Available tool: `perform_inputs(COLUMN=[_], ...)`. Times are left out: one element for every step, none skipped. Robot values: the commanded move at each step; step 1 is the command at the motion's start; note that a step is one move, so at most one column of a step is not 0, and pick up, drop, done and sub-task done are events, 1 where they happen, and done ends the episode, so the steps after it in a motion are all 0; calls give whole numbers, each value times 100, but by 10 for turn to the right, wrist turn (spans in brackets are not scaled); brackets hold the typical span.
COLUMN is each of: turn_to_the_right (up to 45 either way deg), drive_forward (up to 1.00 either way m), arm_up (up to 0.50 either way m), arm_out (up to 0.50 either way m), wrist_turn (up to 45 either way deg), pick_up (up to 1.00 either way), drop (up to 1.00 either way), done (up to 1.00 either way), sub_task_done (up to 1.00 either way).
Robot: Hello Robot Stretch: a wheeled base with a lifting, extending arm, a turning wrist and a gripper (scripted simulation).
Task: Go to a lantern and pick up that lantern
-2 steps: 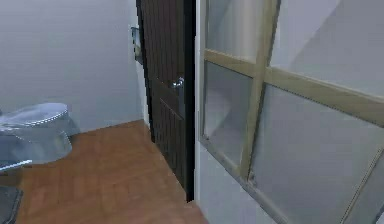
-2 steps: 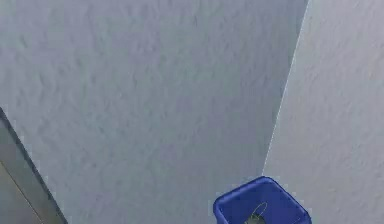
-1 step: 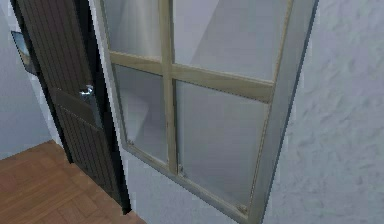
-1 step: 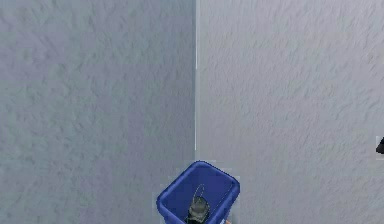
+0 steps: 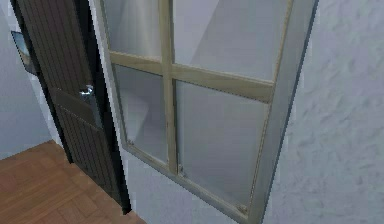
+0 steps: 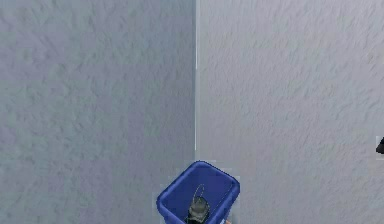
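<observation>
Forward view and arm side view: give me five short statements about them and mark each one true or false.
1. The door in the forward view is dark. True.
2. The window frame beside it is black. False: it is a pale cream.
3. The floor in front of the door is brown wood. True.
4. The bin in the arm side view is red. False: it is blue.
5. The bin has nothing in it. False: a small grey thing sits inside it.
</observation>
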Motion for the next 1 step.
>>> perform_inputs(turn_to_the_right=[0], drive_forward=[0], arm_up=[0], arm_out=[40], wrist_turn=[0], pick_up=[0], drop=[0], done=[0], sub_task_done=[0])
